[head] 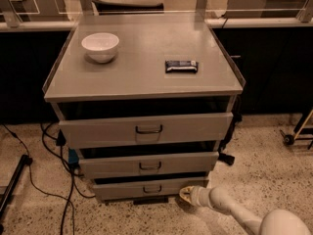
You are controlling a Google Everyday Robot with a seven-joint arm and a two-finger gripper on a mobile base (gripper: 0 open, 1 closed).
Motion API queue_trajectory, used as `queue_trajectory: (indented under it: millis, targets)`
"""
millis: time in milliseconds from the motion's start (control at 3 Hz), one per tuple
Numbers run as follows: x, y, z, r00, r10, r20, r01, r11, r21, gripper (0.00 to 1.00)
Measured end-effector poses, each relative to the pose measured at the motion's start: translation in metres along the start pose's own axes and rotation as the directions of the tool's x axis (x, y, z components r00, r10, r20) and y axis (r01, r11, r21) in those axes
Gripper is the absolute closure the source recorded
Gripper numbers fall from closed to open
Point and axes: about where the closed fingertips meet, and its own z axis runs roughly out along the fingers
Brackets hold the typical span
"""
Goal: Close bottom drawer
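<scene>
"Starting with the gripper point(188, 196): where does it sit?"

"Low in the frame, right of centre, at the end of a pale arm point(230, 210) that comes in from the lower right corner. It is down by the floor, at the lower right end of the bottom drawer point(146, 189). I cannot tell whether it is touching the front, but it is closed."

"And the drawer itself?"

"Lowest of three grey fronts, in the lower middle of the frame, with a dark gap above its panel. The middle drawer point(117, 165) and the top drawer point(107, 130) are stacked above it. On the cabinet top point(142, 77), a white bowl point(100, 46) stands toward the upper left and a dark wrapped bar point(181, 66) lies right of centre. Black cables point(49, 187) trail across the speckled floor at the lower left."
</scene>
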Motion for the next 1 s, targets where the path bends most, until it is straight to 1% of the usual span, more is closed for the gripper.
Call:
queue_trajectory:
  millis: [333, 667, 1000]
  targets:
    - [-0.004, 0.024, -0.022, 1.0, 0.02, -0.004, -0.02, 0.998, -0.06, 1.0]
    - [-0.011, 0.058, -0.056, 0.996, 0.087, -0.018, -0.089, 0.9804, -0.176, 1.0]
    - [-0.016, 0.064, -0.054, 0.996, 0.093, -0.014, -0.094, 0.9772, -0.191, 0.82]
